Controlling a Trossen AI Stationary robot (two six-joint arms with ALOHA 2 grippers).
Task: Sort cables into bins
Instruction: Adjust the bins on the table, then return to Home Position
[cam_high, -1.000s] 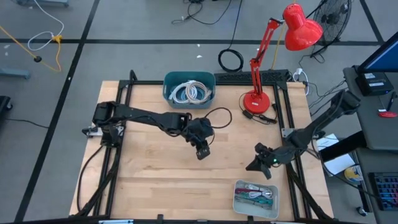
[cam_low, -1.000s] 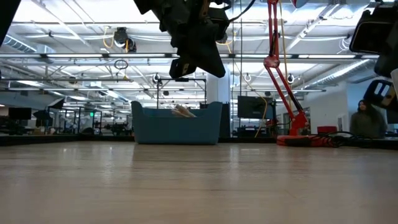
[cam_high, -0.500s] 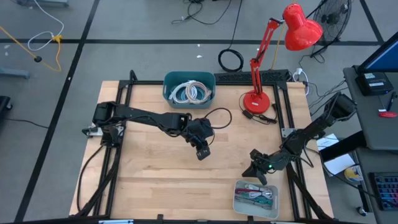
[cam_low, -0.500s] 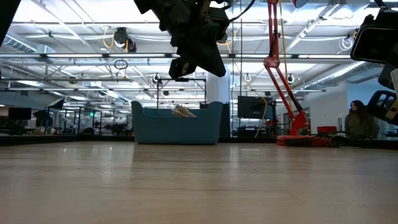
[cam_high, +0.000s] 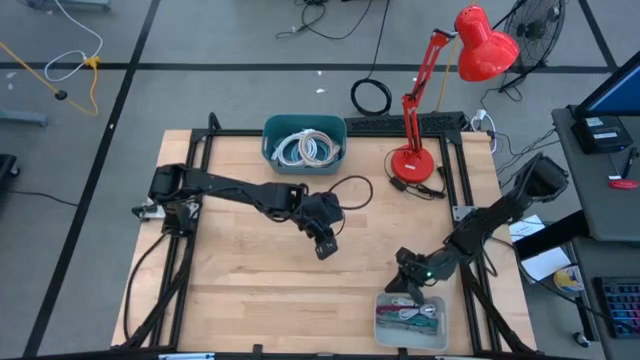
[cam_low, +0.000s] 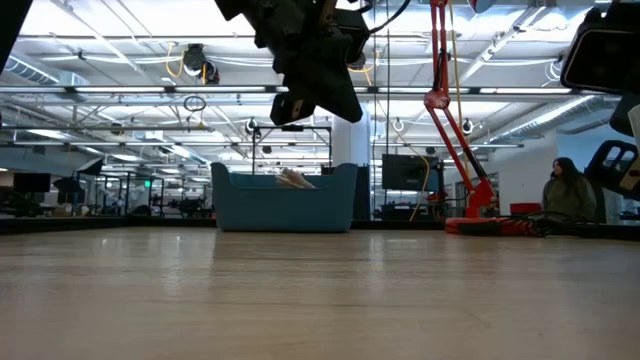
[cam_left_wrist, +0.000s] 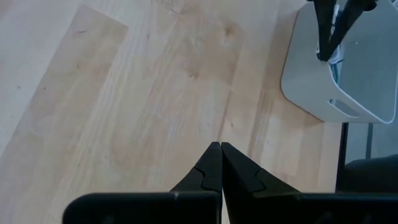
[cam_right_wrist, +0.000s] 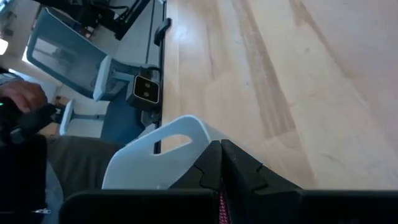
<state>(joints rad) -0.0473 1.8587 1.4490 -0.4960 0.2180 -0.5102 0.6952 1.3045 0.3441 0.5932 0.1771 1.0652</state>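
Right pincer (cam_high: 405, 290) shut and empty above grey tray (cam_high: 382, 322), counter's front edge. Left pincer (cam_left_wrist: 220, 163) together, mid-counter.

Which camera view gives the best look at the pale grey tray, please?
The high view: the pale grey tray shows whole from above, short cable pieces inside, the right gripper at its rim. The left wrist view shows one corner, the right wrist view only its handle end; the low view misses it.

closed left pincer (cam_left_wrist: 220, 163), wooden table (cam_left_wrist: 137, 93), pale grey tray (cam_left_wrist: 348, 74)
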